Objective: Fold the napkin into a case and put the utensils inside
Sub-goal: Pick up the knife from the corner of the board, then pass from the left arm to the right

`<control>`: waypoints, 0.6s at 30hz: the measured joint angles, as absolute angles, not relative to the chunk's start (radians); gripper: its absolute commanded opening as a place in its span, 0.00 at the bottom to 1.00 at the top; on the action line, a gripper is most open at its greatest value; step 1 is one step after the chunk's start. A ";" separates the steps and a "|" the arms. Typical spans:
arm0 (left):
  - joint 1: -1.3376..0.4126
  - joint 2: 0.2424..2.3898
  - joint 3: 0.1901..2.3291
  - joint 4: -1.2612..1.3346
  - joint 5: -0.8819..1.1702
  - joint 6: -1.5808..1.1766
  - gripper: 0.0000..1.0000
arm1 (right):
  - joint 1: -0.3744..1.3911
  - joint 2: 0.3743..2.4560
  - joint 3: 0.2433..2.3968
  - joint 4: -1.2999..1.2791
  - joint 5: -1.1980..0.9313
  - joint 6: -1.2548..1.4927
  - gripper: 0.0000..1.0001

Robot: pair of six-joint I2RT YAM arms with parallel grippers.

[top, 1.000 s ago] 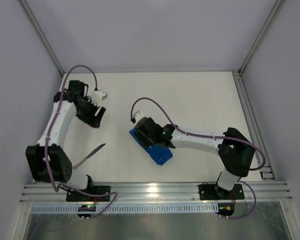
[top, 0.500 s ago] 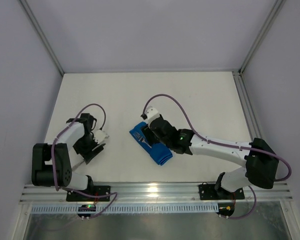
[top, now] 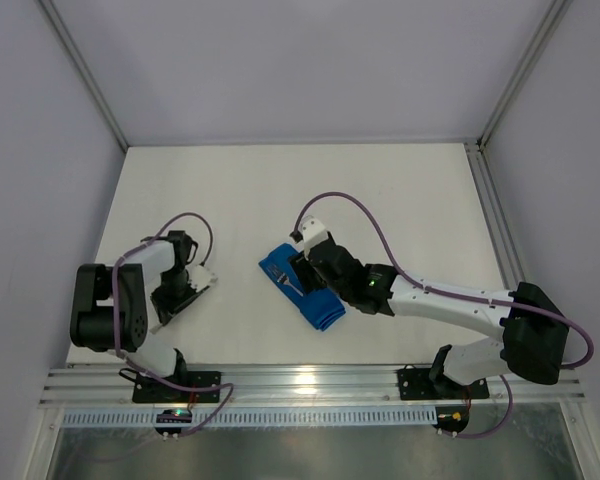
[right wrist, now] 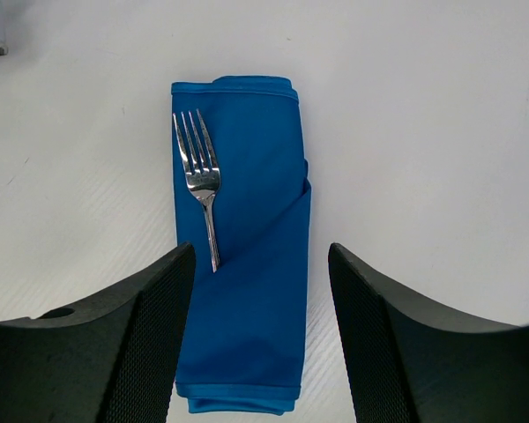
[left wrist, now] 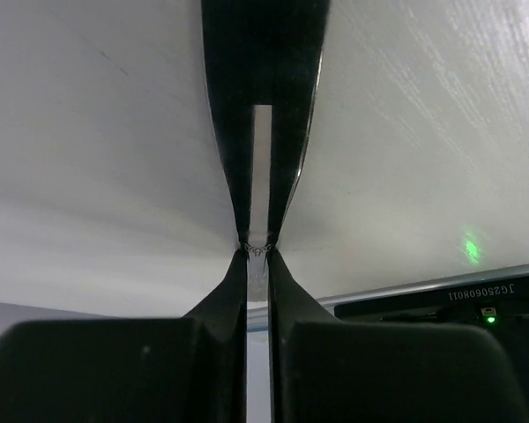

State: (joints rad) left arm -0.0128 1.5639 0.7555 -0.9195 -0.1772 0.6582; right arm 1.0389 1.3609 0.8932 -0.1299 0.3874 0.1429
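Observation:
The napkin lies folded as a narrow blue case point(right wrist: 247, 317) point(top: 325, 314) mid-table. A silver fork point(right wrist: 201, 172) sits with its handle tucked under the diagonal flap and its tines out. My right gripper point(right wrist: 261, 251) point(top: 310, 265) hovers open over the case's lower half, one finger on each side, touching nothing. My left gripper point(top: 178, 295) point(left wrist: 257, 251) is down on the table at the near left. Its jaws are pressed together on the thin grey knife point(left wrist: 258, 269). In the top view the gripper hides most of the knife.
The white table point(top: 400, 200) is bounded by grey walls and metal frame posts. An aluminium rail point(top: 310, 381) runs along the near edge by both arm bases. The right arm's purple cable point(top: 345, 200) loops above the case.
The left arm swung from the back left down to the knife at the near left, and its jaws went from wide open to shut. The right arm shifted slightly, still open over the case.

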 measured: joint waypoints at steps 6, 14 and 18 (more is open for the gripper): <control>0.001 1.617 0.833 -0.955 -0.099 0.630 0.00 | 1.039 1.360 0.891 -0.127 0.391 0.149 0.65; 0.043 1.621 1.034 -0.836 0.229 0.531 0.00 | 1.038 1.309 0.844 -0.111 0.386 0.158 0.65; 0.043 1.627 1.098 -0.817 0.307 0.495 0.00 | 1.030 1.299 0.827 -0.097 0.368 0.162 0.64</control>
State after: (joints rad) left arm 0.0425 1.6268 1.0985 -0.8165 0.3065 0.4950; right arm 1.0302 1.2991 0.8268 -0.0967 0.3679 0.1616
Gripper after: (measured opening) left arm 0.036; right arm 0.649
